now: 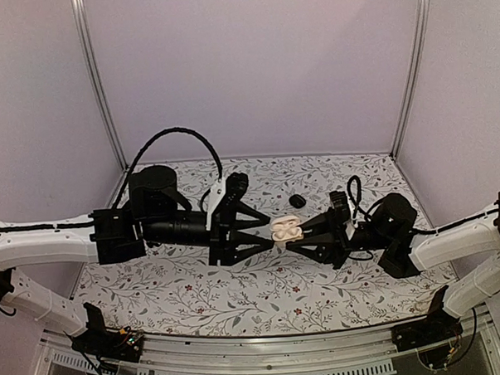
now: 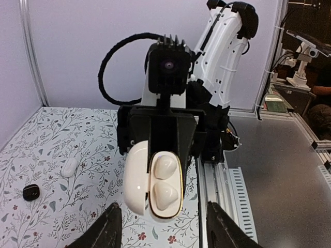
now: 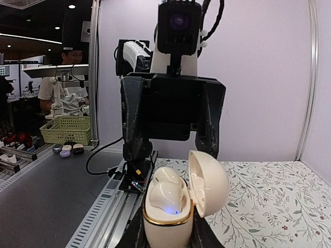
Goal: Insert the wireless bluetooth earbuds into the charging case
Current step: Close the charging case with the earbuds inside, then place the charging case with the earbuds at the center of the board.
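Floral-print tabletop (image 1: 238, 296) lies under plain lilac walls. Two white earbuds (image 3: 164, 196) sit in the wells of the open white charging case (image 3: 168, 222), whose lid (image 3: 208, 182) is hinged back. The right pincer (image 1: 292, 238) is clamped on the case's base and holds it above the table. The left pincer (image 1: 269, 233) faces it tip to tip with its fingers spread wide, just short of the case and gripping nothing. A small black object (image 1: 297, 200) lies on the table beyond the right pincer's tips.

Cream charging case (image 3: 168, 235) with gold rim, white earbuds (image 3: 165, 199), floral-print tabletop (image 1: 238, 296).
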Available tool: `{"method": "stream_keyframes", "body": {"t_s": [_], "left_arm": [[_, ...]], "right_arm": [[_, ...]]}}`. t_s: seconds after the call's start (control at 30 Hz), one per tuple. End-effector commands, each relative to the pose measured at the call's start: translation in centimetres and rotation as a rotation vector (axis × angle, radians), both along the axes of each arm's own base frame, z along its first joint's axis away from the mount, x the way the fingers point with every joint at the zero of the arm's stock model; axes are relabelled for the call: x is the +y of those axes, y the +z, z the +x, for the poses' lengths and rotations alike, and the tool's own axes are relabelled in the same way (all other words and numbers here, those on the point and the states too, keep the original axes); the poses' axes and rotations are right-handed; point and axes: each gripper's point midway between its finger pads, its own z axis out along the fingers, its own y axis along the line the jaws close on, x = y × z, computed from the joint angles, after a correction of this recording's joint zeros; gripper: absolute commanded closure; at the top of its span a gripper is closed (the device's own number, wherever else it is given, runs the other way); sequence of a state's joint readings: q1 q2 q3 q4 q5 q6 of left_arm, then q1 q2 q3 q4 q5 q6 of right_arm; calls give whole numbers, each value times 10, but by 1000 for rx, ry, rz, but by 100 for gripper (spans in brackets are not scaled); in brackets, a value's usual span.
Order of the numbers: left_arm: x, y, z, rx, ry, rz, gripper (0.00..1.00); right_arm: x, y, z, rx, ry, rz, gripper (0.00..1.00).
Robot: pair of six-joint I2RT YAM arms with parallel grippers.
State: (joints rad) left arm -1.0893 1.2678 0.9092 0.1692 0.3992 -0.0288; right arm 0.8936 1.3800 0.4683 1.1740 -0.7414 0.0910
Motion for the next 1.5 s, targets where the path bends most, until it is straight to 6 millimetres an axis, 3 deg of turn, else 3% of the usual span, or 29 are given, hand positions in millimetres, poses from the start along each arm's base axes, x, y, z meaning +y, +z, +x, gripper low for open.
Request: {"method": "stream_keyframes", "body": {"t_s": [0.0,0.4,0.6,0.83,1.03,1.23,1.27,1.47], "left_arm": [[-6,10,-22,-89,-81,-32,45],[-11,8,-32,-97,-109,7,48],[-4,8,-8,-167,42,42,45],[24,13,46,-137,375,37,35],[49,21,73,15,496,-64,1],[69,15,100,88,624,-70,0],[71,14,102,95,641,-71,0],[81,14,99,140,657,-155,0]], "right_arm": [[5,-2,1,62,36,-33,100],[10,-2,6,83,35,-41,100],[12,-7,20,153,-25,-66,100],[-2,-43,91,347,-307,-233,100],[-31,-80,139,534,-457,-334,100],[-44,-132,175,765,-471,-412,100],[-43,-131,183,777,-474,-412,100],[-37,-177,216,904,-495,-539,100]]}}
